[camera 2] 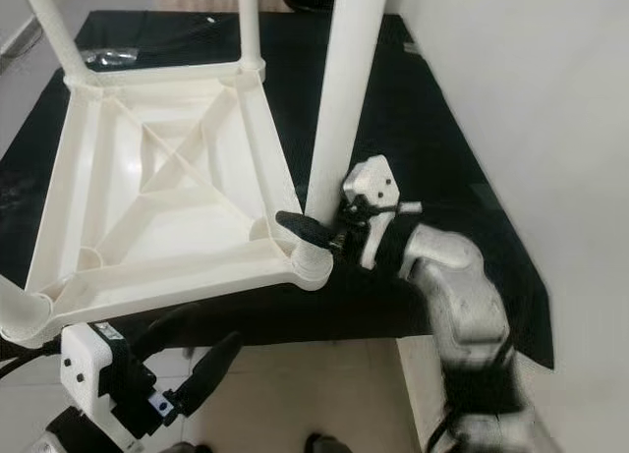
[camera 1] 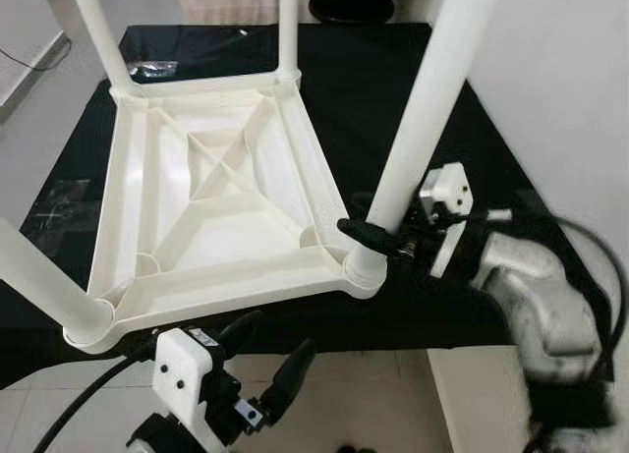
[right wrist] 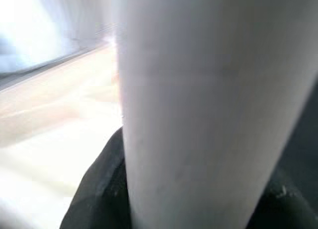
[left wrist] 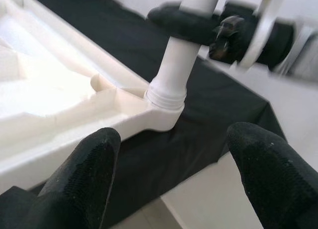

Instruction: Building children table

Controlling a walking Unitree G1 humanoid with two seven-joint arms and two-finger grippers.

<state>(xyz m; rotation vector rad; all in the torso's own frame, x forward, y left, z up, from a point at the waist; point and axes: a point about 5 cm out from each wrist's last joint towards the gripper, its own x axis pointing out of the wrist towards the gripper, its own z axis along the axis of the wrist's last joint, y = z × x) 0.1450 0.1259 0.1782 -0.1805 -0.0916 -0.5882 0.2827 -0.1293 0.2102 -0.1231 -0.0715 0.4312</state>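
Item: my right pincer [camera 1: 378, 232] clamped on table leg [camera 1: 418, 129], seating it in upturned tabletop [camera 1: 211, 193]; left pincer [camera 1: 265, 360] apart, idle.

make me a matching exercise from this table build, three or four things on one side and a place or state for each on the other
1. right gripper
2. left gripper
3. tabletop
4. black cloth

a. upside down, legs up
b. clamped on a leg near its socket
c. open, hovering off the near edge
d. spread under the tabletop

Pairs: 1-b, 2-c, 3-a, 4-d
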